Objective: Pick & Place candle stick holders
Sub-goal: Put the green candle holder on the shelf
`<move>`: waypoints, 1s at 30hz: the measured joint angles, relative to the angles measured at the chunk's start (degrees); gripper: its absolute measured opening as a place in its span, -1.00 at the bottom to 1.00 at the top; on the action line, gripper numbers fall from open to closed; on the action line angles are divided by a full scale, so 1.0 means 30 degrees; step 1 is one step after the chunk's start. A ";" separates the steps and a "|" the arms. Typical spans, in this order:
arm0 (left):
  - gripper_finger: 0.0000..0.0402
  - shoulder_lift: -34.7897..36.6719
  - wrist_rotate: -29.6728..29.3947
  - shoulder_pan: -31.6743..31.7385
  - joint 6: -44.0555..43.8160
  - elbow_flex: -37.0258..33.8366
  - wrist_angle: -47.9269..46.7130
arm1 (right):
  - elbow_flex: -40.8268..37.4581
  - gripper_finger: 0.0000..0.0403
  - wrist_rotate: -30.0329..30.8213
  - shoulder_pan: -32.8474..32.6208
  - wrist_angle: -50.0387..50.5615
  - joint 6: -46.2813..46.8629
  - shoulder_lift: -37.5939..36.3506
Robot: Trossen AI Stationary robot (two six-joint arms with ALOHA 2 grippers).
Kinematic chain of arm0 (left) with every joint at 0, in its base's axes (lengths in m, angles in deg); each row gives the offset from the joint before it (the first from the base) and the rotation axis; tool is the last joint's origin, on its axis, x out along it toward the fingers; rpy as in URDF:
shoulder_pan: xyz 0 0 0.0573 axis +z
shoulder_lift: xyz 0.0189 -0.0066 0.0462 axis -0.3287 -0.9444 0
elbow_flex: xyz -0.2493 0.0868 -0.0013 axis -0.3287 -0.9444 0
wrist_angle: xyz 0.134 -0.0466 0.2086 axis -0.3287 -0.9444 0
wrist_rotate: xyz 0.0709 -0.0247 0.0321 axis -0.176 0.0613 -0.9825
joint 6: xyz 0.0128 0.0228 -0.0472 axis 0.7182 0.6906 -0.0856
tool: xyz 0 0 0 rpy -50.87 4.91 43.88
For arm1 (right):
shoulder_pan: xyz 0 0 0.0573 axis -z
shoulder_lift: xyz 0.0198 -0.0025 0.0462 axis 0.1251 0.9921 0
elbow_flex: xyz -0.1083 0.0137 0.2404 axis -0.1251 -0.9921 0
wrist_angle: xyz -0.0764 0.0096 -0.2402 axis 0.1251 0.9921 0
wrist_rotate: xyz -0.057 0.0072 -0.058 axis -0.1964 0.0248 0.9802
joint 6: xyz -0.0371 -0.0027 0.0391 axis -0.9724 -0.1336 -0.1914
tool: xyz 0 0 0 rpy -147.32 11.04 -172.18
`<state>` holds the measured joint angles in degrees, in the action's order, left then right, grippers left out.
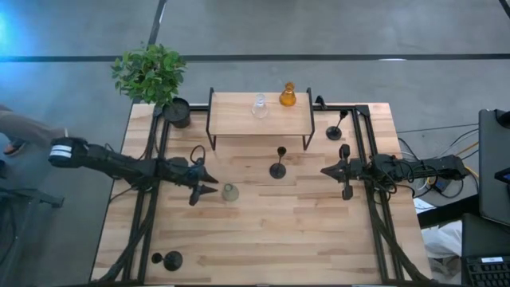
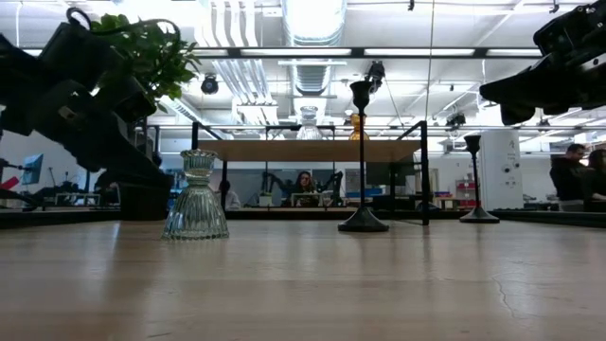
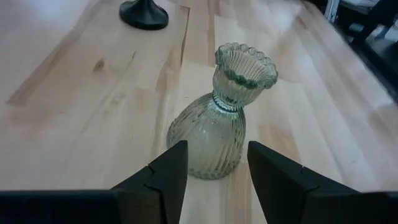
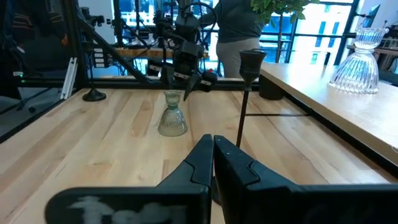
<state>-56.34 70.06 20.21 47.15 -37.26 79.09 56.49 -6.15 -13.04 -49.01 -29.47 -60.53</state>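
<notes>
An olive-green ribbed glass holder (image 1: pixel 229 191) stands upright on its base on the table, left of centre. My left gripper (image 1: pixel 210 182) is open just to its left, level with it. In the left wrist view the holder (image 3: pixel 214 124) stands just beyond the open fingers (image 3: pixel 168 177), untouched. A slim black holder (image 1: pixel 277 163) stands upright on its disc base at mid-table. Another black holder (image 1: pixel 335 127) stands right of the shelf, and a third (image 1: pixel 167 259) is at the near left. Clear (image 1: pixel 260 106) and amber (image 1: pixel 288 96) glass holders stand on the shelf. My right gripper (image 1: pixel 325 170) is shut and empty at the right.
A low wooden shelf on a black frame (image 1: pixel 259 126) stands at the far middle. A black plant pot (image 1: pixel 177 112) with a green plant (image 1: pixel 150 73) is at the far left corner. Bare table wood (image 1: pixel 287 231) lies toward the near edge. People show in the room beyond (image 2: pixel 568 175).
</notes>
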 joint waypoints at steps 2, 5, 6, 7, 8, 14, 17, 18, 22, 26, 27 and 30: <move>-0.14 -0.0461 -0.0157 0.0000 0.0752 0.0363 -0.0074 | 0.0000 -0.96 0.0000 -0.0004 0.0000 -0.0043 0.0000; -0.14 -0.1079 -0.0279 0.0000 0.1726 0.0935 0.0076 | 0.0000 -0.96 0.0000 -0.0004 0.0000 -0.0189 0.0000; -0.14 -0.1338 -0.0284 0.0000 0.2039 0.1091 0.0119 | 0.0005 -0.96 0.0000 -0.0004 0.0000 -0.0154 0.0000; -0.14 -0.1589 -0.0284 0.0000 0.2212 0.1232 0.0081 | 0.0005 -0.96 0.0000 -0.0004 0.0000 -0.0052 0.0000; -0.14 -0.1834 -0.0284 0.0000 0.2256 0.1371 0.0063 | 0.0001 -0.96 0.0000 -0.0002 0.0000 0.0000 0.0000; -0.14 -0.3589 -0.0277 -0.0014 0.1517 0.2185 0.0059 | 0.0007 -0.96 0.0000 0.0003 0.0005 -0.0177 0.0000; -0.14 -0.4479 -0.0222 -0.0080 0.1460 0.2659 0.0149 | 0.0007 -0.96 0.0000 0.0003 0.0000 0.0000 0.0000; -0.14 -0.4786 -0.0200 -0.0116 0.1454 0.2826 0.0171 | 0.0007 -0.96 0.0000 0.0003 0.0000 -0.0001 0.0000; -0.14 -0.5810 0.0427 -0.0275 0.1420 0.3372 0.0917 | 0.0007 -0.96 0.0000 0.0003 0.0007 -0.0185 0.0000; -0.14 -0.6581 0.1812 -0.0422 0.1420 0.3952 0.1296 | 0.0007 -0.96 0.0000 0.0003 0.0003 0.0000 0.0000; -0.14 -0.6755 0.2078 -0.0462 0.1418 0.4080 0.1289 | 0.0007 -0.96 0.0000 0.0003 0.0007 -0.0008 0.0000; -0.14 -0.7266 0.2325 -0.0561 0.1426 0.4381 0.1282 | 0.0007 -0.96 0.0001 0.0003 0.0007 -0.0182 0.0000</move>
<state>-78.13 77.03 18.53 51.43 -24.12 82.94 56.51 -6.15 -13.03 -48.99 -30.02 -60.53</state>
